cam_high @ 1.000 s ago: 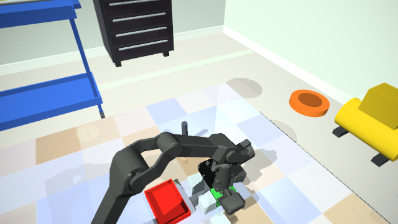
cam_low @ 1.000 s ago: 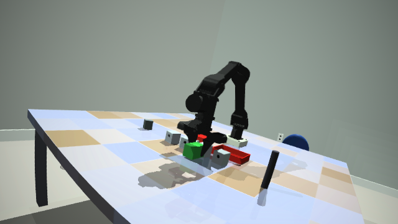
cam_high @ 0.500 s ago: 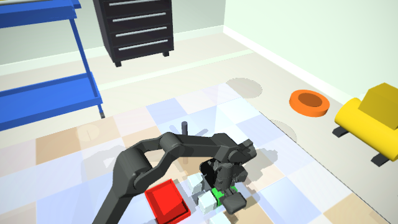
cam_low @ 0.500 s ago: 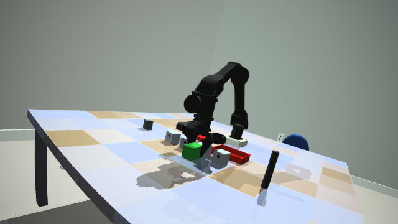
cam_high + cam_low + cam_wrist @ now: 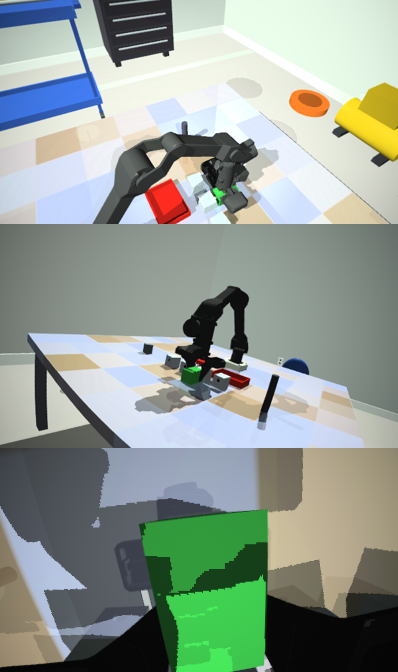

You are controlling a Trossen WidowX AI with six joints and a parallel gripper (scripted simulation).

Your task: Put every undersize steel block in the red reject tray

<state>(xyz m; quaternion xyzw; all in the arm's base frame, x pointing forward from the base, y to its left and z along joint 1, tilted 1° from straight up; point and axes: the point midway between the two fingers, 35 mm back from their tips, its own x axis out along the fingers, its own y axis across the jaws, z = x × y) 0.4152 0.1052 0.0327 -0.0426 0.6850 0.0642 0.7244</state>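
Observation:
My gripper (image 5: 227,193) (image 5: 199,374) is shut on the green gauge (image 5: 219,193) (image 5: 190,376) (image 5: 215,623). The gauge seems to be just above the table beside the row of blocks; its pin is hidden, so I cannot tell whether it is in a hole. Pale steel blocks (image 5: 196,183) (image 5: 173,361) stand in the row. Another block (image 5: 207,203) is nearest the gauge, and one more (image 5: 219,219) is cut by the lower edge. A block with a dark hole (image 5: 221,381) stands right of the gripper in the exterior view. The red tray (image 5: 168,200) (image 5: 240,381) lies beside the row; no block shows in its visible part.
A dark post (image 5: 185,127) (image 5: 270,395) stands on the table. A small dark cube (image 5: 148,348) is farther off on the table. A small red piece (image 5: 200,361) shows behind the gripper. The robot's pale base (image 5: 237,366) is behind the tray.

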